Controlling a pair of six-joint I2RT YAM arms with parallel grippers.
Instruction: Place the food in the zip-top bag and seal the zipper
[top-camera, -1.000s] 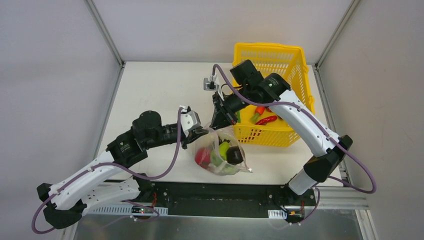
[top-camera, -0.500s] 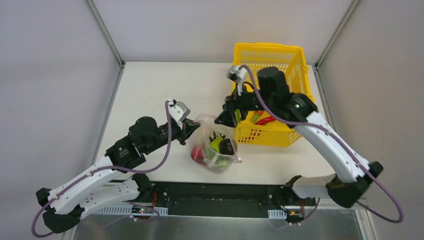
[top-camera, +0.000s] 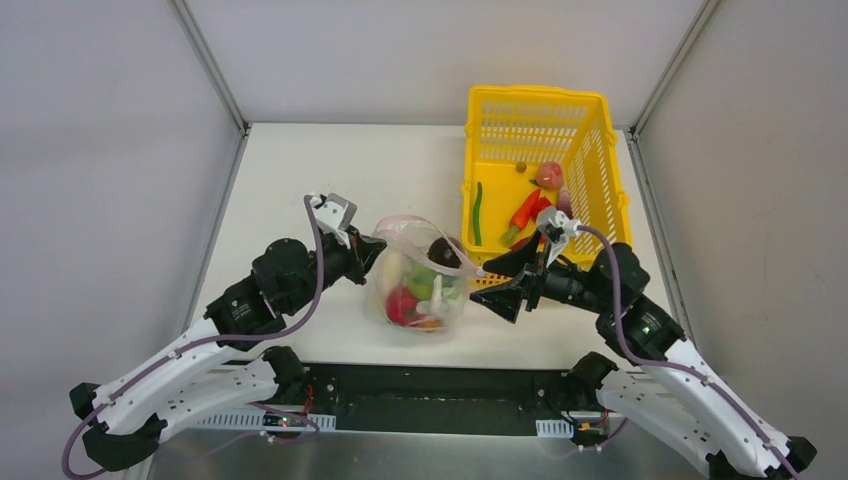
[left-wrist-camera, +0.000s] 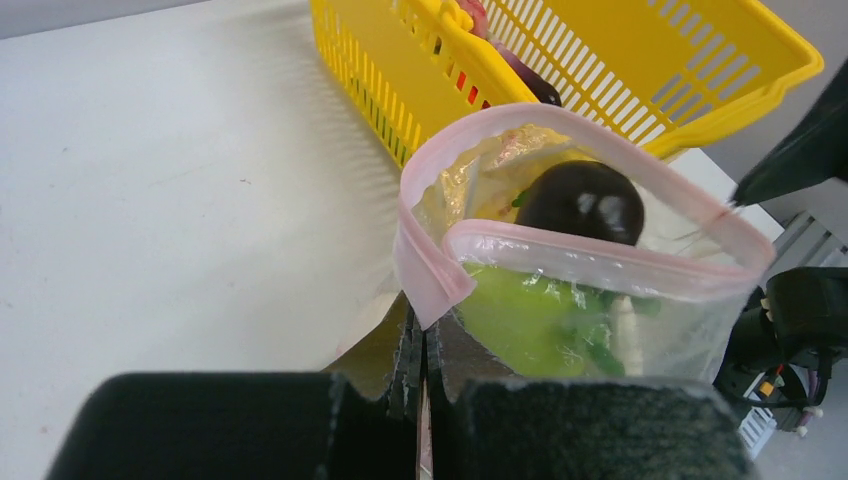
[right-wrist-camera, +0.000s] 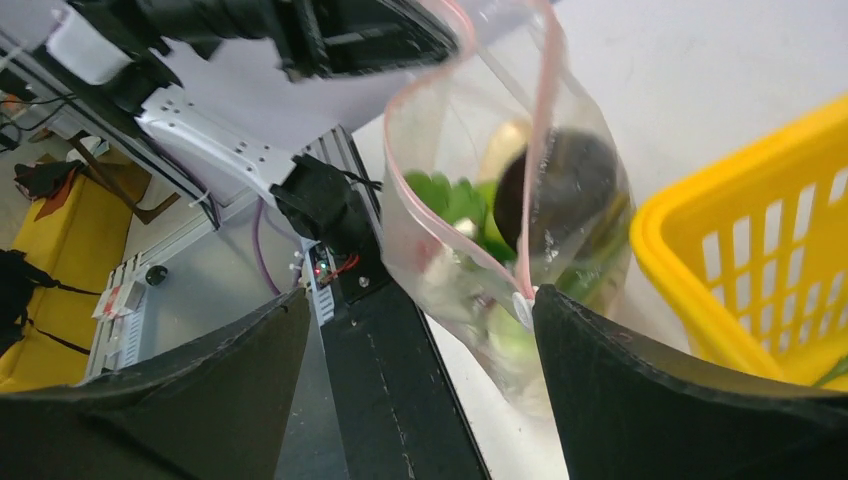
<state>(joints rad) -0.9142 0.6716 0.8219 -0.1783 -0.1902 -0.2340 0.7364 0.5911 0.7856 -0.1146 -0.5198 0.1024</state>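
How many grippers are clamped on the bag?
1: the left gripper, shut on the left end of the zip-top bag. The right gripper stands open at the bag's right end.

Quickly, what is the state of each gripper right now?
Left gripper: closed, pinching the zip-top bag at its mouth edge.
Right gripper: open, holding nothing.

no readable text — no labels, no numbers

zip-top bag (top-camera: 400, 221) 1 | basket (top-camera: 537, 93) 1 | left gripper (top-camera: 372, 251) + right gripper (top-camera: 487, 290) 2
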